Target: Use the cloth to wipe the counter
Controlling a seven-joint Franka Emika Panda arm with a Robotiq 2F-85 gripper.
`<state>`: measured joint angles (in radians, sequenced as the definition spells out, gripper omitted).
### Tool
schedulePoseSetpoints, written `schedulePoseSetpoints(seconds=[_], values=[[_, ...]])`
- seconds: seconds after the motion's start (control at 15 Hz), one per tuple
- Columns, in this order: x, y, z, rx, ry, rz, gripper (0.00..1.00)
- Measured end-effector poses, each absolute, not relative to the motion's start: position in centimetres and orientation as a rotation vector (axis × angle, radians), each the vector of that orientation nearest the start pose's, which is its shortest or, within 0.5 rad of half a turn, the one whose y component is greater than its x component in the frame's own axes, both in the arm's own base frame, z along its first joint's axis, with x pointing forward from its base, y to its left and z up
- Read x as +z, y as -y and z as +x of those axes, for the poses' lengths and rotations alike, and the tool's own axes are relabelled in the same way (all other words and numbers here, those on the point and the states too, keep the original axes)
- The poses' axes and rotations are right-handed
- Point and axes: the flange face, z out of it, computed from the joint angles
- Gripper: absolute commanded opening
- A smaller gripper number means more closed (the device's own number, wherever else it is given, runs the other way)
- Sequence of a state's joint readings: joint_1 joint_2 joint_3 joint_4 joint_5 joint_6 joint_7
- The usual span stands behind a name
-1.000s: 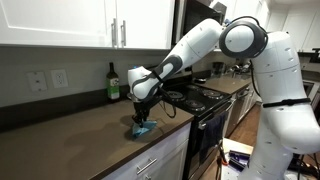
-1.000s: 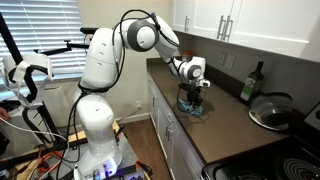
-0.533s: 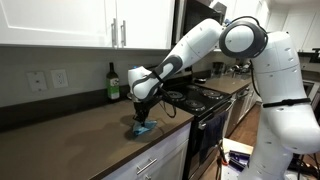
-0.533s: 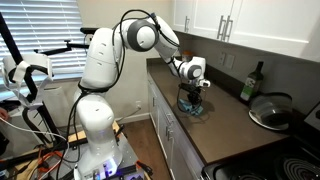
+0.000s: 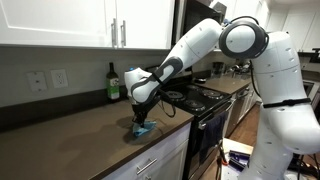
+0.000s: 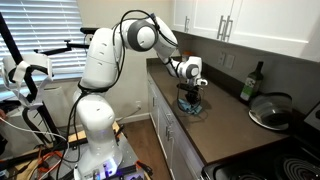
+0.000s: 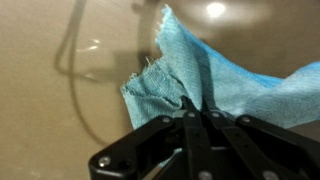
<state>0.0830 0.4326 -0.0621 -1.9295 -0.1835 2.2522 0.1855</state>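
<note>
In an exterior view the gripper (image 5: 141, 120) holds the blue cloth (image 5: 144, 129) on the counter (image 5: 70, 135), near the stove (image 5: 205, 95). In an exterior view the cloth (image 6: 190, 110) sits near the counter's front edge. In the wrist view the jaws are clamped on the cloth's edge. Press evenly and sweep flat, without lifting.

We find the cloth (image 5: 143, 129) lying on the table (image 5: 70, 135) near its front edge, with the claw (image 5: 141, 118) directly above, pinching it. Behind them, a bottle (image 5: 113, 83) stands against the wall. A stove (image 5: 205, 97) adjoins the table's end.
</note>
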Motion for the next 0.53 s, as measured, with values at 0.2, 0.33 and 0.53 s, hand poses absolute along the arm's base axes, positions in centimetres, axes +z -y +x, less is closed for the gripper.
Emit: schedulePoseSetpoints(seconds=[0.2,0.33,0.53], values=[[25.4,-3.0,61.3,0.172,0.028,-3.330,0.03],[25.4,-4.7,61.4,0.193,0.082,-3.336,0.03],[25.4,-7.2,62.0,0.235,0.153,-3.339,0.03]])
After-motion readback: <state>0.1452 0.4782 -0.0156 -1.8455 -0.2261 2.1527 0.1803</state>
